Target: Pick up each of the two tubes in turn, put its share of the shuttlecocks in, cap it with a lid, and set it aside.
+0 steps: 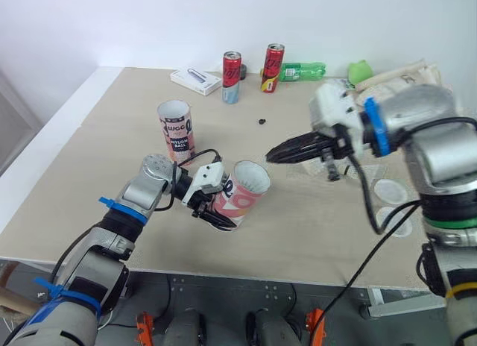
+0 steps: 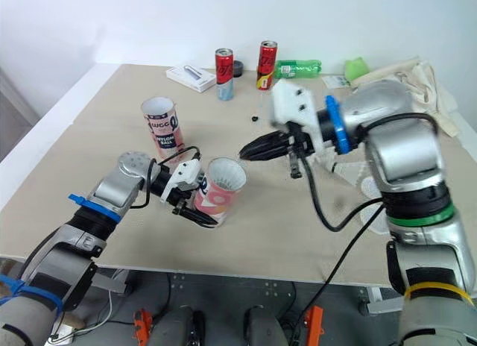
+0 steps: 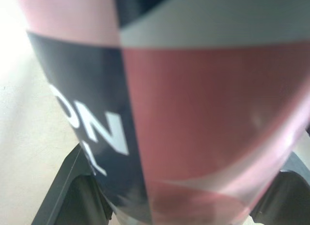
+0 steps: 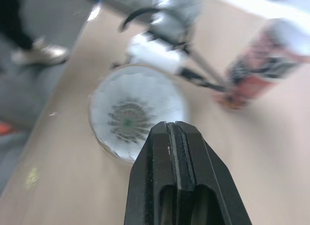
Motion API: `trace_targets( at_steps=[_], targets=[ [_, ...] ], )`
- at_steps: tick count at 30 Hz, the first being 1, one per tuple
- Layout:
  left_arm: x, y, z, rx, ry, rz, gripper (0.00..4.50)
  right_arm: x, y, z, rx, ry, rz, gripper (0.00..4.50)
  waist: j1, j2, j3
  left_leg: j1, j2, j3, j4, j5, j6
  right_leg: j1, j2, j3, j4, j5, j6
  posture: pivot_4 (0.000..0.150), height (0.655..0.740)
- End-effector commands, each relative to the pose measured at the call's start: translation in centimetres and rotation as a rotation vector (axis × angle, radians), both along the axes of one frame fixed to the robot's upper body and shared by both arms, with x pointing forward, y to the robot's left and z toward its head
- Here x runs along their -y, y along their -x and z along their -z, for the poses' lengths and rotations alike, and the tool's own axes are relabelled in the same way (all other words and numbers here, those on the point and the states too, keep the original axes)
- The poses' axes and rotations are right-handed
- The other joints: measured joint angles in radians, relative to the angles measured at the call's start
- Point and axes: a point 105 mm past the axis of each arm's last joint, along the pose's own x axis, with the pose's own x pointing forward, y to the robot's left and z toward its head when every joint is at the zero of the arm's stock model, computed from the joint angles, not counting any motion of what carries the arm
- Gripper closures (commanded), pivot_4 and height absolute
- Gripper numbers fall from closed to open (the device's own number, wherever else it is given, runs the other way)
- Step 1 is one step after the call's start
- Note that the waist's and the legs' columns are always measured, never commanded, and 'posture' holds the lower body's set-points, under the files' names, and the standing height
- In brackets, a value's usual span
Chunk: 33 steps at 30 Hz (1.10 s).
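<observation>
My left gripper (image 1: 214,206) is shut on a pink and navy tube (image 1: 242,191), holding it near its base. The tube is tilted, with its open mouth up and to the right. In the right wrist view a white feathered shuttlecock (image 4: 128,119) sits inside that mouth. My right gripper (image 1: 270,155) is shut with nothing between its fingers, a short way right of and above the mouth. A second tube (image 1: 176,130) stands upright and open behind the left arm. Round translucent lids (image 1: 388,190) lie on the table under my right arm.
Two drink cans (image 1: 232,76) (image 1: 273,67), a white box (image 1: 195,80) and a green bottle (image 1: 302,70) stand along the far edge. A cloth bag (image 1: 402,76) and a green object (image 1: 360,70) lie at the far right. A small black bit (image 1: 262,122) lies mid-table.
</observation>
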Motion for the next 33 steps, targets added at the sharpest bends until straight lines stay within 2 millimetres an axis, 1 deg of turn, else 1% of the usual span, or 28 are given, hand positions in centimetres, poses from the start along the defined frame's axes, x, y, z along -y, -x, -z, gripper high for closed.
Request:
trace_targets(
  at_steps=[1,3,5,6,8,10,12,13,14,15,16,20,23,25,29,33],
  targets=[
    [0.4,0.4,0.3,0.035,0.039,0.014,1.72,1.6,0.9,-1.7,0.071,-0.101,0.111,4.38,0.005,0.000,0.000,0.000,0.000,-0.001,0.000,0.000,0.000,0.000,0.000,0.001,0.000,0.000,0.000,0.150,0.7400],
    [0.7,0.8,0.4,0.019,0.083,0.018,1.72,2.8,1.5,-1.4,0.057,-0.135,0.184,4.38,0.009,0.000,0.000,0.000,0.000,0.000,0.000,0.000,0.000,0.000,0.000,0.002,0.000,0.000,0.000,0.150,0.7400],
    [1.4,1.0,-0.1,-0.004,0.171,0.011,1.72,4.8,2.2,-0.2,0.021,-0.110,0.278,4.38,0.011,0.000,0.000,0.000,0.000,0.000,0.000,0.000,0.000,0.001,-0.001,0.002,0.000,0.000,0.000,0.150,0.7400],
    [1.7,0.9,-0.3,-0.012,0.209,0.000,1.72,5.7,2.3,0.4,0.009,-0.090,0.328,4.15,0.013,0.000,0.000,-0.001,0.000,-0.001,0.000,0.000,0.000,0.001,-0.002,0.001,-0.001,0.000,0.000,0.150,0.7400],
    [2.4,1.0,-0.5,-0.014,0.269,-0.005,1.72,7.5,2.7,1.5,-0.037,-0.051,0.400,3.51,0.014,0.000,0.000,-0.002,-0.001,-0.001,0.000,0.000,0.000,0.001,-0.003,0.000,-0.002,-0.001,0.001,0.150,0.7400],
    [2.9,1.1,-0.4,-0.008,0.312,-0.003,1.72,9.2,2.9,2.7,-0.066,0.014,0.473,2.58,0.010,0.000,0.000,-0.003,-0.003,0.000,0.001,0.000,0.001,-0.001,-0.004,0.001,-0.002,-0.001,0.003,0.150,0.7400],
    [3.4,1.2,-0.2,-0.015,0.339,-0.003,1.72,10.8,2.9,3.7,-0.082,0.079,0.538,1.52,0.006,-0.001,0.000,-0.004,-0.003,0.001,0.001,0.000,0.001,-0.002,-0.004,0.002,-0.002,-0.001,0.004,0.150,0.7400],
    [3.9,1.2,0.5,0.002,0.333,-0.004,1.72,12.1,2.9,4.4,-0.102,0.121,0.577,1.04,0.005,-0.001,0.000,-0.004,-0.003,0.001,0.001,0.000,0.001,-0.003,-0.003,0.003,-0.002,-0.001,0.004,0.150,0.7400],
    [4.4,1.1,1.1,0.020,0.324,-0.004,1.72,13.5,2.7,5.1,-0.121,0.169,0.626,0.72,0.007,0.000,0.000,-0.003,-0.003,0.001,0.001,0.000,0.001,-0.003,-0.002,0.004,-0.001,-0.001,0.004,0.150,0.7400],
    [4.8,1.1,1.7,0.039,0.318,-0.005,1.72,14.6,2.7,5.7,-0.138,0.205,0.656,0.27,0.008,0.000,0.000,-0.003,-0.003,0.001,0.001,0.000,0.001,-0.002,-0.001,0.004,-0.001,-0.001,0.004,0.150,0.7400],
    [5.1,0.9,2.0,0.053,0.312,-0.013,1.72,15.5,2.6,6.2,-0.155,0.237,0.677,0.06,0.008,0.000,0.000,-0.003,-0.003,0.000,0.001,0.000,0.001,-0.001,0.000,0.005,-0.001,-0.001,0.005,0.150,0.7400],
    [5.9,0.2,2.8,0.089,0.300,-0.032,1.72,18.9,1.9,8.6,-0.210,0.318,0.773,0.06,0.008,-0.001,0.000,0.000,-0.003,0.002,0.001,0.001,0.003,0.001,0.006,0.010,-0.002,0.001,0.008,0.150,0.7400],
    [6.2,0.1,2.9,0.088,0.309,-0.036,1.72,20.7,1.6,9.8,-0.257,0.352,0.830,0.06,0.007,-0.001,0.001,0.004,-0.003,0.002,0.001,0.001,0.004,0.006,0.006,0.012,-0.003,0.001,0.011,0.150,0.7400],
    [6.3,0.1,3.0,0.087,0.312,-0.035,1.72,21.2,1.7,10.2,-0.296,0.356,0.840,0.06,0.007,-0.001,0.000,0.004,-0.003,0.004,0.001,0.002,0.005,0.006,0.006,0.013,-0.003,0.001,0.012,0.150,0.7400],
    [6.2,0.1,2.9,0.066,0.335,-0.055,1.72,21.2,1.7,10.9,-0.368,0.328,0.823,0.06,0.007,0.000,0.000,0.005,-0.003,0.004,0.001,0.003,0.005,0.006,0.006,0.014,-0.003,0.003,0.014,0.150,0.7400],
    [6.0,0.0,2.8,0.059,0.349,-0.067,1.72,21.1,1.1,10.3,-0.388,0.261,0.843,0.06,0.007,0.000,0.000,0.005,-0.003,0.005,0.001,0.003,0.005,0.005,0.006,0.015,-0.003,0.004,0.013,0.150,0.7400]
  ],
)
